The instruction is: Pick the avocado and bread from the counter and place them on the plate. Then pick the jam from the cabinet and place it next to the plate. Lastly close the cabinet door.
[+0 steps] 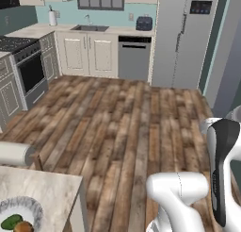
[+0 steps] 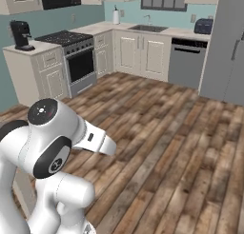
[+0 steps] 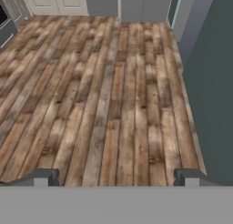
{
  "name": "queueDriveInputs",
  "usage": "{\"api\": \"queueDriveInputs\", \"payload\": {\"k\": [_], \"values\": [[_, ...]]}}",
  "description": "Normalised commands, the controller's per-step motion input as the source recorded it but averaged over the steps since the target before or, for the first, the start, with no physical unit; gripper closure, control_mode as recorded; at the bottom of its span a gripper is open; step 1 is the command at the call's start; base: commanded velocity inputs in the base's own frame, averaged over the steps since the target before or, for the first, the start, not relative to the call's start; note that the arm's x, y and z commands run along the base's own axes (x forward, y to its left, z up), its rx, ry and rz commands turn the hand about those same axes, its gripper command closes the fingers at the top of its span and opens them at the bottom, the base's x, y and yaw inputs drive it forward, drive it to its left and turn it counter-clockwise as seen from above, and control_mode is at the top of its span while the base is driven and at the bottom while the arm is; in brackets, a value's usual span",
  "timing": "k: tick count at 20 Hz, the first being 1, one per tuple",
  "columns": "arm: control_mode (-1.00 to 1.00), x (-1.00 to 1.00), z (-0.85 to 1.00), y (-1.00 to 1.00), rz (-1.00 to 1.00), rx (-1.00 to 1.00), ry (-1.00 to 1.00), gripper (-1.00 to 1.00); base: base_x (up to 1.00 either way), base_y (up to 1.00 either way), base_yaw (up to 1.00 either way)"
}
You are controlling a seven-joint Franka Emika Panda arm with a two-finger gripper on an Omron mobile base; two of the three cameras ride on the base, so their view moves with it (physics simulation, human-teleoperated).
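At the lower left of the left base view, the white plate [image 1: 29, 206] lies on the corner of the marble counter [image 1: 49, 186]. The dark green avocado [image 1: 11, 221] and the orange-brown bread [image 1: 22, 227] rest side by side on the plate. My gripper [image 3: 116, 176] is open and holds nothing. Its two dark fingertips [image 3: 45, 176] stand far apart, and it looks down over bare wooden floor, away from the counter. The jam, the cabinet and the cabinet door are out of view.
Wooden floor [image 1: 122, 127] stretches ahead to a far kitchen wall with a sink [image 1: 89, 28], a dishwasher [image 1: 134, 58] and a fridge [image 1: 183, 37]. A stove [image 2: 78, 57] stands on the left. A grey-teal wall [image 3: 209, 82] runs along the right.
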Motion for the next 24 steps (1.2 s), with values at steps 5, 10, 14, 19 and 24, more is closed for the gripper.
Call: {"api": "queueDriveInputs", "payload": {"k": [5, 10, 14, 19, 24], "values": [[1.0, 0.0, 0.0, 0.0, 0.0, 0.0, 0.0, -1.0, 0.56, 0.0, 0.03], [1.0, 0.0, 0.0, 0.0, 0.0, 0.0, 0.0, -1.0, 0.6, 0.0, 0.05], [1.0, 0.0, 0.0, 0.0, 0.0, 0.0, 0.0, -1.0, 0.64, 0.0, 0.08], [1.0, 0.0, 0.0, 0.0, 0.0, 0.0, 0.0, -1.0, 0.67, 0.0, 0.11], [1.0, 0.0, 0.0, 0.0, 0.0, 0.0, 0.0, -1.0, 0.66, 0.0, 0.11]]}}
